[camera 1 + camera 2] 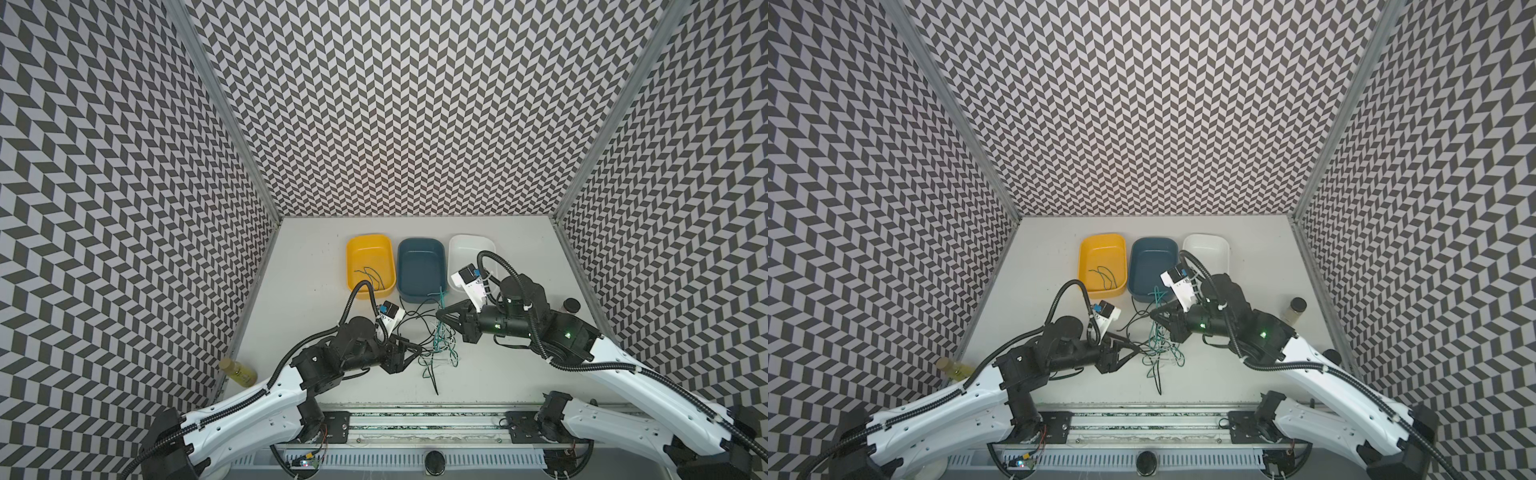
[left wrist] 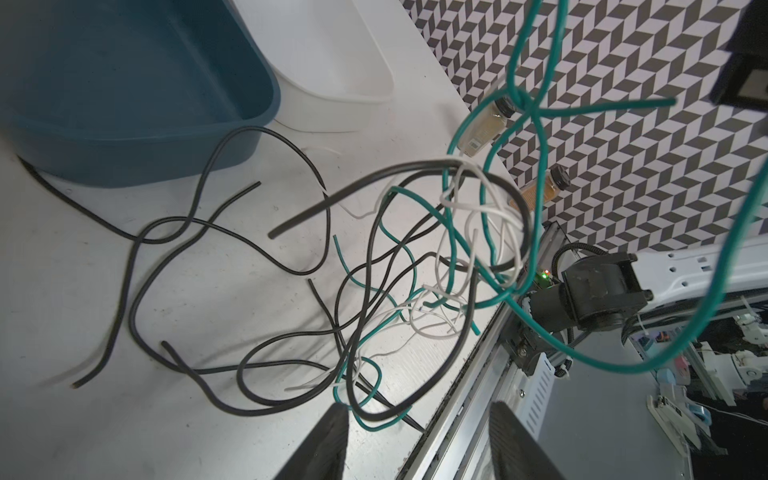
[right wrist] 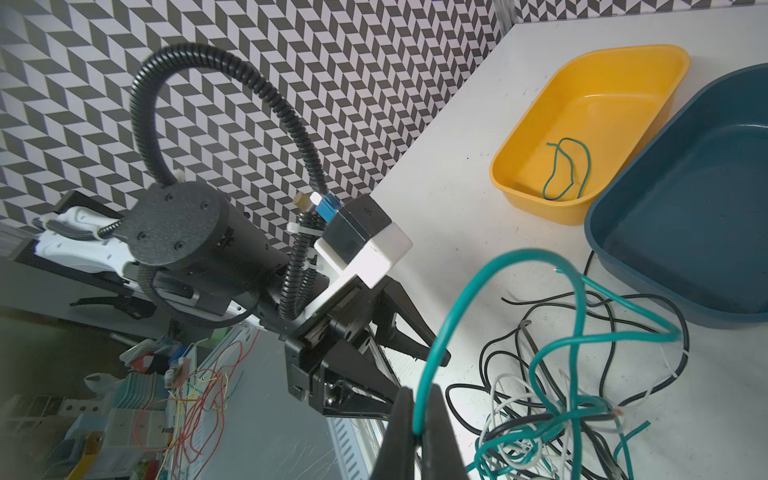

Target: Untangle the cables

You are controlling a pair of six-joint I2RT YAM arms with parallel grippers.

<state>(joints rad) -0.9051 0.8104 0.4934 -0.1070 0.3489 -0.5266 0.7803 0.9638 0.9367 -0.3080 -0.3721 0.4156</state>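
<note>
Cables [image 3: 540,415]: only right wrist view shows jaws pinching teal cable [image 3: 524,252].

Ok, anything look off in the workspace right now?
Yes: the green cable clamped in the right gripper has a knot partway along, and a black cable and white loops hang snagged on it, so it is not free of the pile. Nothing looks spilled or damaged.

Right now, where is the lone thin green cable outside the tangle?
The thin green cable lies inside the yellow plastic tray, leftmost of three in both top views, beside the dark blue tray.
</note>
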